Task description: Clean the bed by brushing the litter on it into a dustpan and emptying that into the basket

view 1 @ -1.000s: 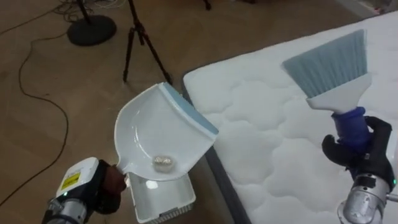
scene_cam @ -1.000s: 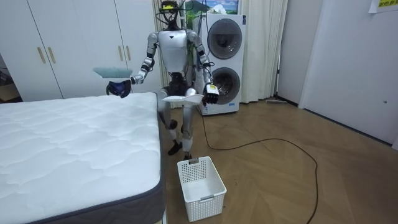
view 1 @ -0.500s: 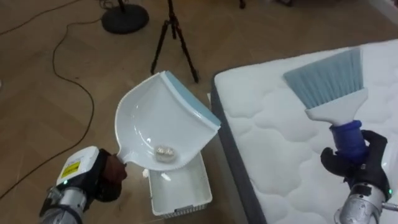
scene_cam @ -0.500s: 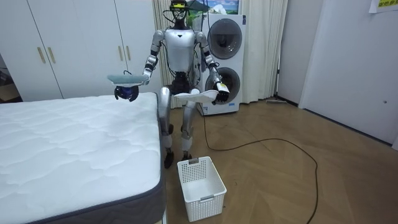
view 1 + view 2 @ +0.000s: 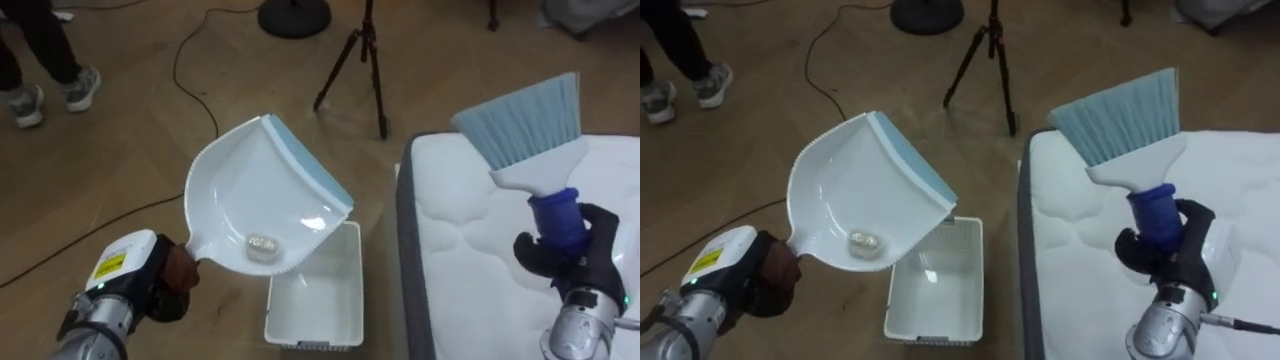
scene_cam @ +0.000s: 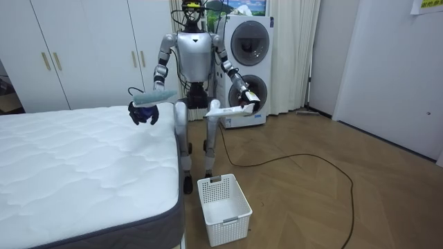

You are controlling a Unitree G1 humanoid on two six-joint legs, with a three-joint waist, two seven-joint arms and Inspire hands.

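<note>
Small pale crumpled scrap [image 5: 262, 244] sits in white plastic dustpan w/ blue lip [image 5: 240, 185], held above white slatted basket [image 5: 312, 312] beside white quilted mattress [image 5: 470, 270]. Left hand [image 5: 165, 288] curls round pan handle. Right hand [image 5: 572, 252] grips blue-handled brush [image 5: 528, 120], bristles up. Prob. dump step: next, tip lip down over basket.

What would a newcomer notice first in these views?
The big white dustpan, tilted up in the left robot hand with a small pale scrap lying in it, near the white basket on the floor. Next, the blue-handled brush, bristles up, gripped in the right robot hand over the mattress corner.
</note>
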